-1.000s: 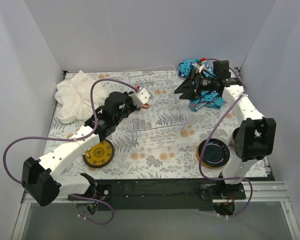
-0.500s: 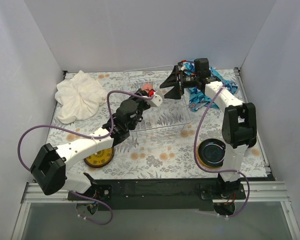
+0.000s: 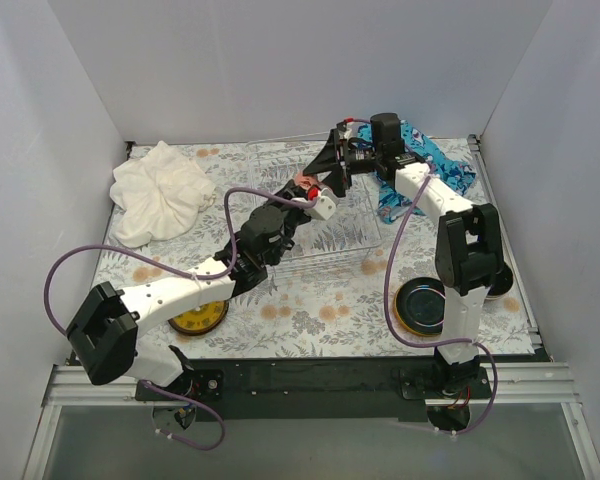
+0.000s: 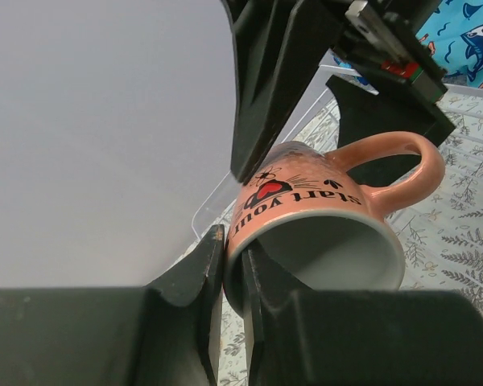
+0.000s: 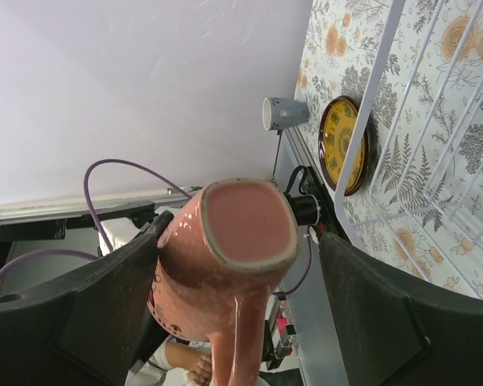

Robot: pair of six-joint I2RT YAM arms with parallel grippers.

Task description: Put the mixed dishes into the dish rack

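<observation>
1. The pink glazed ceramic mug with a dark printed motto (image 4: 310, 205) hung in the air, tipped onto its side. It was above the far part of the rectangular pale-wire dish rack (image 3: 350, 240), toward 12 o'clock on the floral-patterned counter (image 3: 310, 310).
2. The left claw (image 4: 232, 269) was pinched tight on the mug's rim, with one finger inside the mouth and one outside.
3. The right claw (image 5: 237, 233) was spread wide, with a finger on either side of the mug's base end. One finger lay close to the mug's wall and the other stood clearly apart; whether either touched could not be told.
4. The step in hand looked like a mid-air hand-over of the mug from left to right, above the rack.
5. The next move would call for the right claw to close squarely on the mug's body before the left claw let go. After that, the mug could be lowered into the rack without catching the wires.
6. The job seemed barely begun:
   - A yellow patterned round plate (image 3: 198, 316) lay on the counter at 7 o'clock.
   - A dark blue round plate (image 3: 425, 305) lay at 5 o'clock.
   - A small grey mug (image 5: 280, 112) showed beyond the yellow plate.
</observation>
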